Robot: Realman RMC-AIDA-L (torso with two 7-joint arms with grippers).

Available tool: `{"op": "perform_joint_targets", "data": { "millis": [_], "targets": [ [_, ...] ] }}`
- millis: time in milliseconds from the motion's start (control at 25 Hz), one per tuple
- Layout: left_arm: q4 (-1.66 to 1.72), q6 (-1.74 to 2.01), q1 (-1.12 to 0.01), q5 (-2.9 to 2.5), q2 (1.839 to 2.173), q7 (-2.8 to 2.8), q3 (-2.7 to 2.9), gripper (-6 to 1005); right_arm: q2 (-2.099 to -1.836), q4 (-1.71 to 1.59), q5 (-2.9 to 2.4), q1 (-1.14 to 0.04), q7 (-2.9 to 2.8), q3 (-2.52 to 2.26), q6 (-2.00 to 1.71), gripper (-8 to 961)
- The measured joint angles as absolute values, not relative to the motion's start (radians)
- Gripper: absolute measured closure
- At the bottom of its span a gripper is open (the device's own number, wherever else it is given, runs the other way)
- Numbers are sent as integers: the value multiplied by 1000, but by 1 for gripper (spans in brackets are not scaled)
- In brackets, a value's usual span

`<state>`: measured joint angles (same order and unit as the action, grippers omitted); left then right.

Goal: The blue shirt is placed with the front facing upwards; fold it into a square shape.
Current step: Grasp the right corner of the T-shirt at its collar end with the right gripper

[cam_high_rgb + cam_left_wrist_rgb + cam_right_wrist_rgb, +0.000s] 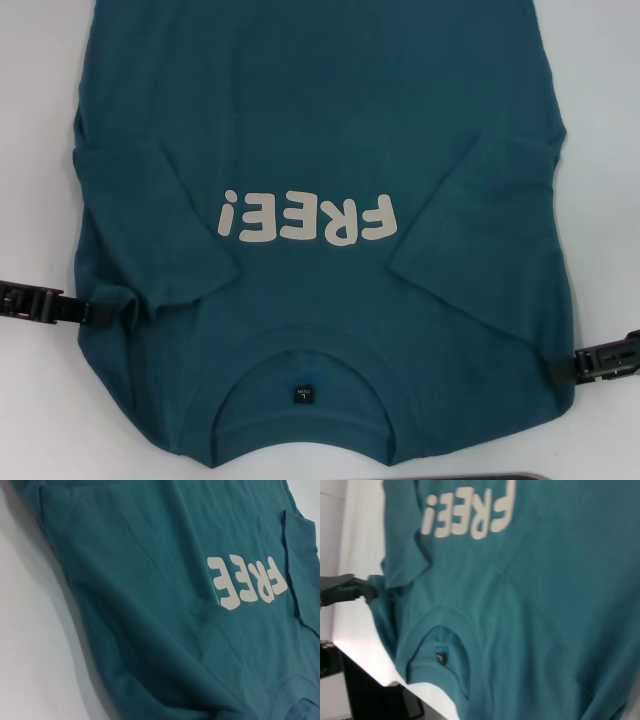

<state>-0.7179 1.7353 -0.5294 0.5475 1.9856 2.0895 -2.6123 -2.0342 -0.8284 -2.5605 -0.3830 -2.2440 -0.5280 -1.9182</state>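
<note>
Shirt face-up across the table, collar at near edge, sleeves folded in; left gripper and right gripper clenched on its side edges near the shoulders; uneven lifting risks a skewed fold.

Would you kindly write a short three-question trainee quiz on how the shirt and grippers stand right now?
1. True or false: both sleeves of the blue shirt are folded in over its chest.
2. Which end lies nearest the robot? A) hem B) collar C) a sleeve
3. Fill in: the left gripper and the right gripper each sit at a side ____ of the shirt.

Key: 1 true; 2 B; 3 edge
</note>
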Motion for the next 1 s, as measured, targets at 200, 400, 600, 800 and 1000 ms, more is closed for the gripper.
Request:
{"op": "perform_joint_targets", "data": {
  "millis": [200, 400, 600, 800, 1000],
  "targets": [
    [-718, 1735, -532, 548, 1986, 2089, -2612, 950, -2031, -828, -2561, -383, -2247, -536, -1923, 220],
    [-718, 1735, -534, 548, 1988, 2089, -2612, 950, -2022, -828, -2610, -379, -2253, -530, -1905, 220],
    [-718, 1735, -534, 548, 1988, 2089, -2612, 950, -2019, -823, -2628, -377, -2257, -529, -1897, 219],
    [-718, 1735, -532, 548, 1989, 2089, -2612, 950, -2023, -820, -2623, -385, -2258, -528, -1888, 219],
    [-718, 1735, -529, 548, 1989, 2087, -2613, 950, -2024, -816, -2625, -394, -2259, -522, -1880, 220]
  ]
}}
